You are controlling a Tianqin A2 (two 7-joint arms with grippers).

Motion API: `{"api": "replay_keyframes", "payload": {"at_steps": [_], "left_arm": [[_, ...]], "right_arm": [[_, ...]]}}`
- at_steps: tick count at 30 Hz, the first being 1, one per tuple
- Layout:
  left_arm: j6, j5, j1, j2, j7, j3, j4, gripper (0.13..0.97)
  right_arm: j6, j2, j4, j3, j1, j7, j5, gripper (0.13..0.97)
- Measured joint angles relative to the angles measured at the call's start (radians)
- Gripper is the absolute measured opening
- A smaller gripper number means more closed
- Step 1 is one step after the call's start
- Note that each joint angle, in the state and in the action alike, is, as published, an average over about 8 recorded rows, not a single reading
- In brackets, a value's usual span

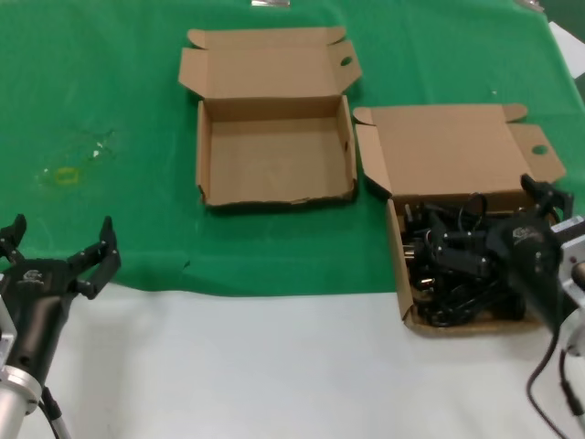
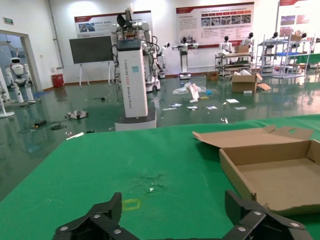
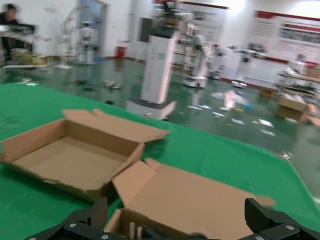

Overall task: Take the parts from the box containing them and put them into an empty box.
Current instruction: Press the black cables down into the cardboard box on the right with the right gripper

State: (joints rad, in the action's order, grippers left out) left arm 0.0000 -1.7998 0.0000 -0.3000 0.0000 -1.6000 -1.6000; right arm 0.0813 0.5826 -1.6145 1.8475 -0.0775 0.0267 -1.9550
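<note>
Parts [image 1: 457, 265] — tangled black rubber cords — fill cardboard box [image 1: 398, 265]; right pincer [image 1: 539, 224] gapes wide above, empty.

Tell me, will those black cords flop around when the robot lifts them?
Probably. The cords look thin and looped, so they'd likely sag and dangle. They lie tangled in their box, so one may drag others up. The right gripper hangs open above them; the left gripper waits aside, open.
</note>
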Motion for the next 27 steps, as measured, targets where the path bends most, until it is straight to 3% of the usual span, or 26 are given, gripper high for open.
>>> {"api": "replay_keyframes", "payload": {"at_steps": [3, 11, 14, 20, 27], "left_arm": [[0.0, 0.0, 0.0, 0.0, 0.0, 0.0, 0.0, 0.756], [0.0, 0.0, 0.0, 0.0, 0.0, 0.0, 0.0, 0.546], [0.0, 0.0, 0.0, 0.0, 0.0, 0.0, 0.0, 0.546], [0.0, 0.0, 0.0, 0.0, 0.0, 0.0, 0.0, 0.418], [0.0, 0.0, 0.0, 0.0, 0.0, 0.0, 0.0, 0.291]], "right_arm": [[-0.008, 0.101, -0.019, 0.064, -0.029, -0.007, -0.033, 0.966], [-0.124, 0.361, -0.046, 0.234, -0.156, -0.09, -0.029, 0.966], [-0.214, 0.427, -0.043, 0.267, -0.202, -0.137, 0.019, 0.966], [-0.422, 0.488, -0.009, 0.271, -0.283, -0.168, 0.124, 0.966], [-0.674, 0.488, 0.071, 0.249, -0.394, -0.065, 0.224, 0.966]]}}
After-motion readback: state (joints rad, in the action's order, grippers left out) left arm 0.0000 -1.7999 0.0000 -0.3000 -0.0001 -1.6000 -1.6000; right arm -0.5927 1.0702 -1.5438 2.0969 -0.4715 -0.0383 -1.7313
